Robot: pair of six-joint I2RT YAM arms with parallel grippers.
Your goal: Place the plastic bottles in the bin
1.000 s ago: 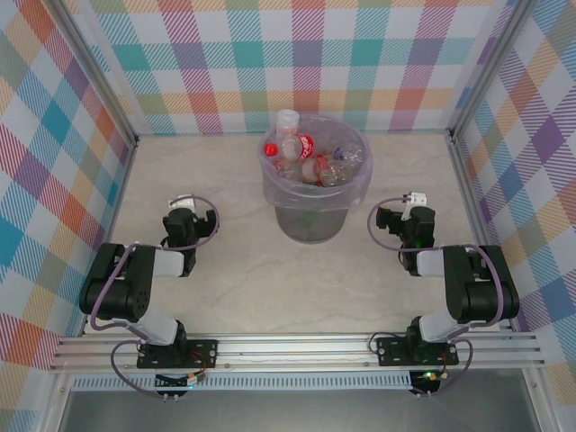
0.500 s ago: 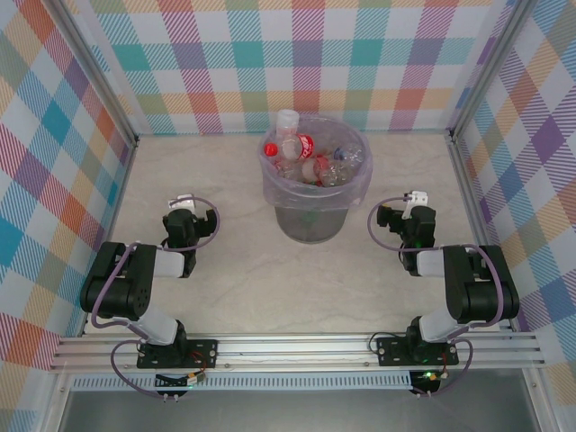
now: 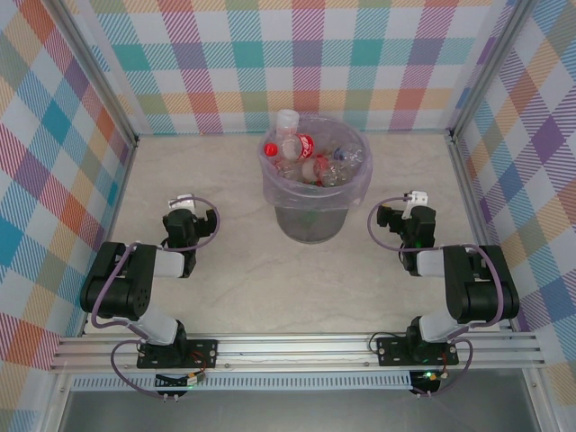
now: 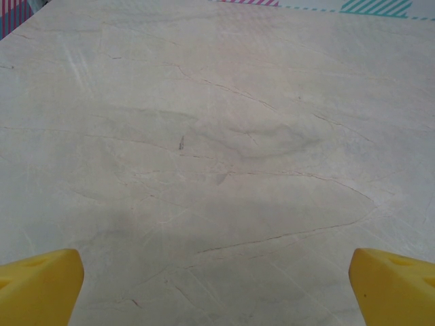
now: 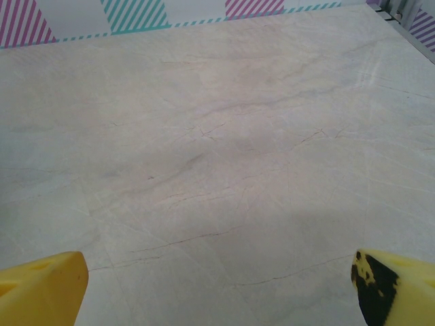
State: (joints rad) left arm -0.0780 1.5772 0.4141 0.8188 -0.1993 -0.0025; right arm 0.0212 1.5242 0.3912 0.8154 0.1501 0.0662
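The bin (image 3: 313, 220) stands on the tabletop (image 3: 243, 288) at the middle, toward the far wall, between the two arms and a little farther out than both. The plastic bottles (image 3: 306, 157) lie heaped inside it, clear with red labels and red caps, and one with a white cap pokes up above the far left of the rim. The left hand (image 3: 188, 219) sits low over the tabletop to the left of the bin, well apart from it. Its yellow fingers (image 4: 37, 288) stand wide, with bare marbled surface between them. The right hand (image 3: 406, 219) sits to the right of the bin, also apart from it, its yellow fingers (image 5: 41, 288) spread wide over bare tabletop. One of its fingertips carries a black smudge. Plaid walls (image 3: 306, 54) close the scene on the left, far and right sides
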